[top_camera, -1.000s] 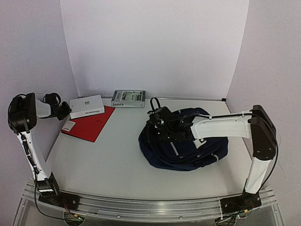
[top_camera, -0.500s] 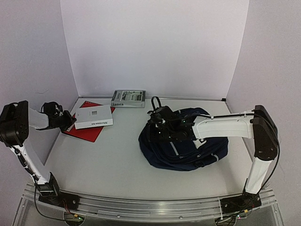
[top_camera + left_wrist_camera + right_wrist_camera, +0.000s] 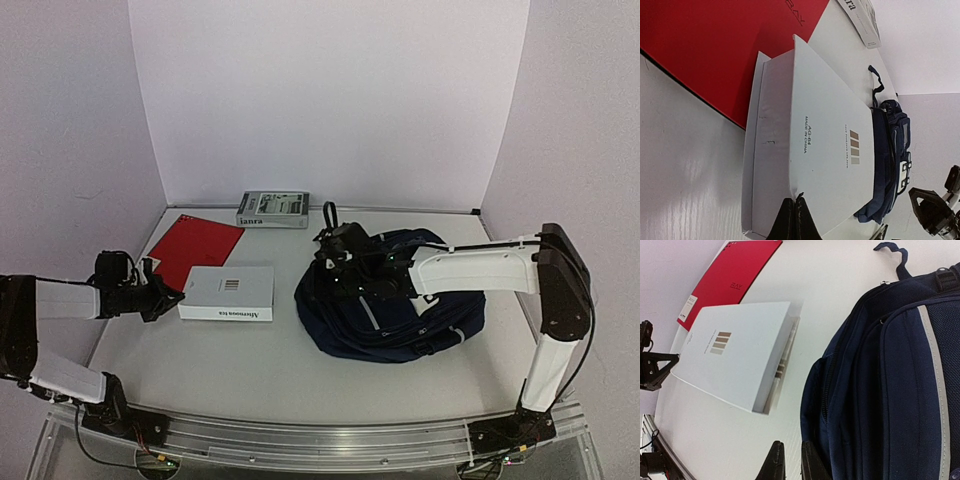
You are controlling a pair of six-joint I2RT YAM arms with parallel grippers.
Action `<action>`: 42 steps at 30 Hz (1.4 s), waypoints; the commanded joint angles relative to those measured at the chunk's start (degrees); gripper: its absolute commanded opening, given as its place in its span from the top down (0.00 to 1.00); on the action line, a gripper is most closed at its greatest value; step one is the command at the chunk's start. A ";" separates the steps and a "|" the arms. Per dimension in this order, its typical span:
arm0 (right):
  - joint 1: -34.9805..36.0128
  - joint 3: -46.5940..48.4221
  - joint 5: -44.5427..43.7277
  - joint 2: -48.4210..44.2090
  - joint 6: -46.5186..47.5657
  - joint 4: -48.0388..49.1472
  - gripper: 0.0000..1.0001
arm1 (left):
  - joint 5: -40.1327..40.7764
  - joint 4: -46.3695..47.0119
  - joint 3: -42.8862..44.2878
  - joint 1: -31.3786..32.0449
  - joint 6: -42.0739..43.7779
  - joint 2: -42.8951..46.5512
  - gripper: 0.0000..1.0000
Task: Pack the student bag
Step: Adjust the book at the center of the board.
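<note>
The navy backpack (image 3: 400,300) with a white stripe lies at the centre right of the table and also shows in the right wrist view (image 3: 890,380) and the left wrist view (image 3: 890,150). My left gripper (image 3: 165,297) is shut on the left edge of a flat white box (image 3: 228,292), which lies just left of the bag; its fingers (image 3: 794,220) pinch the cardboard rim of the box (image 3: 825,150). My right gripper (image 3: 335,262) sits at the bag's upper left edge. Its fingers (image 3: 776,462) stand a narrow gap apart with nothing between them, the right one against the fabric.
A red folder (image 3: 200,245) lies flat at the back left, behind the white box (image 3: 735,355). A grey book marked "lanra" (image 3: 272,208) lies by the back wall. Walls close in on the left, back and right.
My left gripper has carried the white box off the red folder, forward and right, to just beside the bag, and the arm has dropped low. The right arm and bag have not moved.
</note>
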State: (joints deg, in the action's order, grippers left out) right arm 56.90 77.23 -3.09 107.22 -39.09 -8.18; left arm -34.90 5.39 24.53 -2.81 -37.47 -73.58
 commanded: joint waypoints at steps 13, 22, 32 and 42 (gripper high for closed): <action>-1.28 -4.65 15.51 0.63 -8.64 15.70 0.43 | -11.21 -8.28 -2.44 0.33 -8.65 20.17 1.00; -1.50 -3.86 20.43 6.55 -13.92 21.99 0.38 | -13.97 -8.31 -1.37 0.35 -10.04 21.94 1.00; -1.37 -2.89 25.79 12.79 -19.45 28.59 0.42 | -14.31 -7.86 0.55 0.28 -13.20 25.54 1.00; -1.26 -3.67 29.66 14.82 -23.82 37.60 0.57 | -16.76 -5.67 1.27 0.33 -15.42 25.37 1.00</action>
State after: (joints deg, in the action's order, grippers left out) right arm 55.57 72.60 24.40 121.57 -60.24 22.69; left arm -48.11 -4.40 22.85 -2.61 -51.15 -48.64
